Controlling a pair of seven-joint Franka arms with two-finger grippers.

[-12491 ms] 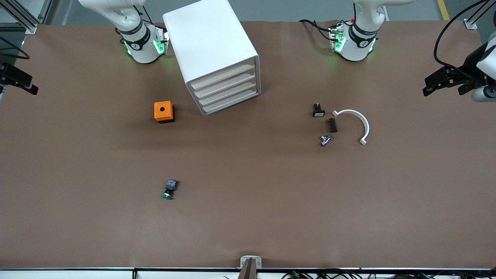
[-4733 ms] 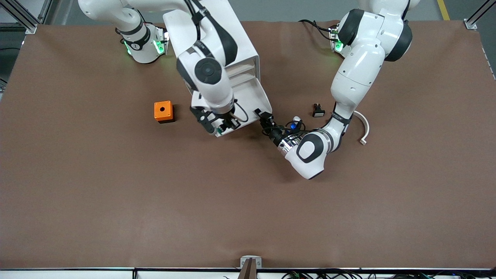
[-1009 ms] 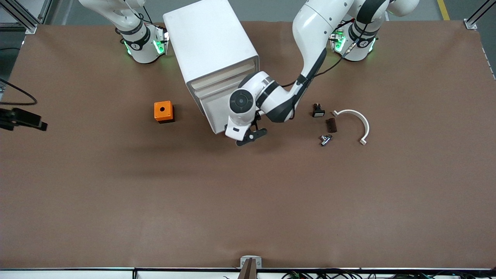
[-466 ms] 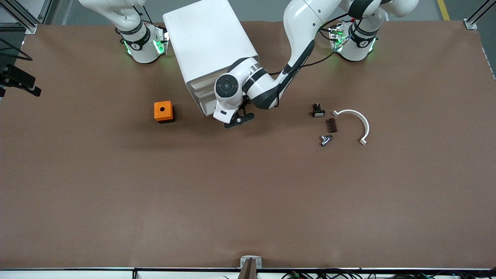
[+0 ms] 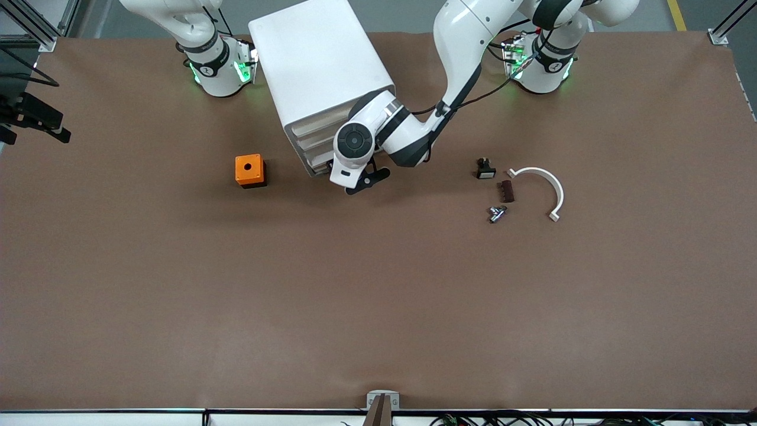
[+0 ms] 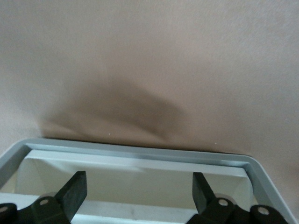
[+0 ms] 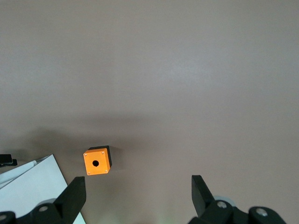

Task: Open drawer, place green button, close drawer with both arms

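Note:
The white cabinet stands near the arms' bases, its four drawers all pushed in flush. My left gripper is open and empty, right at the lower drawer fronts. In the left wrist view its fingertips are over the cabinet's white drawer fronts with nothing between them. My right gripper is raised at the right arm's end of the table, open and empty; it looks down on the table from high up. The green-capped button is hidden from every view.
An orange box with a hole sits beside the cabinet toward the right arm's end; it also shows in the right wrist view. Toward the left arm's end lie a black switch with a white face, a brown piece, a metal part and a white arc.
The bottom drawer, pulled out a second ago, has been pushed in flush by my left gripper. The left wrist has since shifted slightly. The right gripper drifted at the table's end.

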